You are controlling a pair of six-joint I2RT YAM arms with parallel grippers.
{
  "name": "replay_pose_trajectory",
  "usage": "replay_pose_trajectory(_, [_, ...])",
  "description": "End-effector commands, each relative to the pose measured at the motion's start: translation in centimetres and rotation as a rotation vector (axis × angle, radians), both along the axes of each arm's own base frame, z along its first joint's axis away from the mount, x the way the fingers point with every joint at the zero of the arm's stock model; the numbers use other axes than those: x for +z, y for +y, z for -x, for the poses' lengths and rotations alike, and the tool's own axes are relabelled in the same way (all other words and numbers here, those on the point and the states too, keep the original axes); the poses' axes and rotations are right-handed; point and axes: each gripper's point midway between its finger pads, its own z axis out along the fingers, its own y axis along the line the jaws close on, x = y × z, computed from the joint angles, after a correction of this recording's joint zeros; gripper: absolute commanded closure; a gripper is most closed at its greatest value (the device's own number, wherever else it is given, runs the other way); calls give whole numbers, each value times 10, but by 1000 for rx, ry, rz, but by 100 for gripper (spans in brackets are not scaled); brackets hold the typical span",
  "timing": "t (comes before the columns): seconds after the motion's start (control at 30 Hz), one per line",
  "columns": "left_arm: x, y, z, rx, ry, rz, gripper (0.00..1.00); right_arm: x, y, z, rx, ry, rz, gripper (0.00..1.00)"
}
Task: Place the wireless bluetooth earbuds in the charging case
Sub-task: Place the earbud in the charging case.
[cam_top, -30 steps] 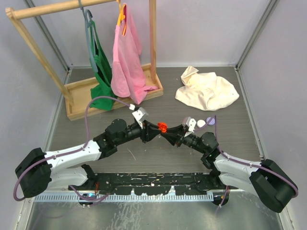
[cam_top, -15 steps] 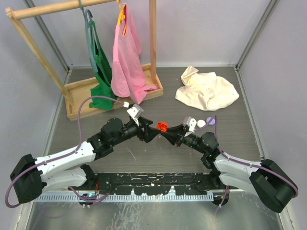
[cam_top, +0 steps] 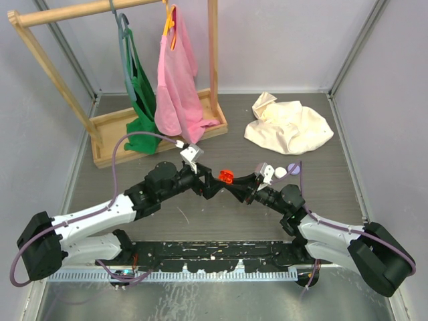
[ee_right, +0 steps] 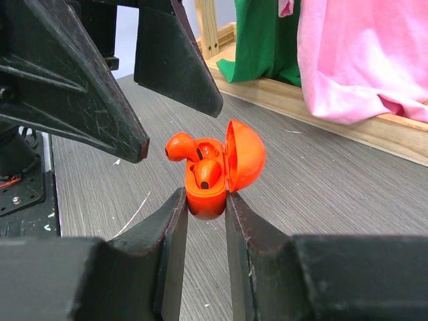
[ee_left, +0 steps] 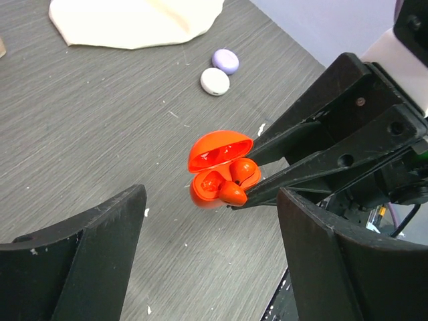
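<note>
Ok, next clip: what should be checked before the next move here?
1. Grip: right tool shut on orange charging case: ok.
2. Access: case lid open: ok.
3. Clearance: left tool open, apart from the case: ok.
4. Seating: outer earbud flush in its socket: not ok, it juts past the rim.
5. Seating: inner earbud fully down: cannot tell.
</note>
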Motion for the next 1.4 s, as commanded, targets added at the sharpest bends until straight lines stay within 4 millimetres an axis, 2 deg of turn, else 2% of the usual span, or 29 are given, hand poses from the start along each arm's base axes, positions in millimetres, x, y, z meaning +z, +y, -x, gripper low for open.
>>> replay_pose_trajectory(0.0, [20, -4, -7, 26, -29, 28, 19, 26, -2, -3, -17, -77, -58, 99])
replay_pose_trajectory(0.47, [4, 13, -25, 161, -1, -27, 26, 26, -3, -2, -19, -80, -58, 99])
replay_pose_trajectory(0.7, [2, 21, -32, 204, 64, 11, 27, 26, -2, -2, -13, -79, -57, 99])
replay_pose_trajectory(0.97, [12, 25, -29, 134, 121, 75, 25, 24, 2, 1, 16, -75, -48, 100])
replay_pose_trajectory(1.2, [27, 23, -8, -17, 230, 157, 14, 26, 7, 8, 67, -89, -46, 100])
replay_pose_trajectory(1.37, [32, 16, 3, -86, 296, 179, 13, 29, 13, 16, 129, -95, -48, 99])
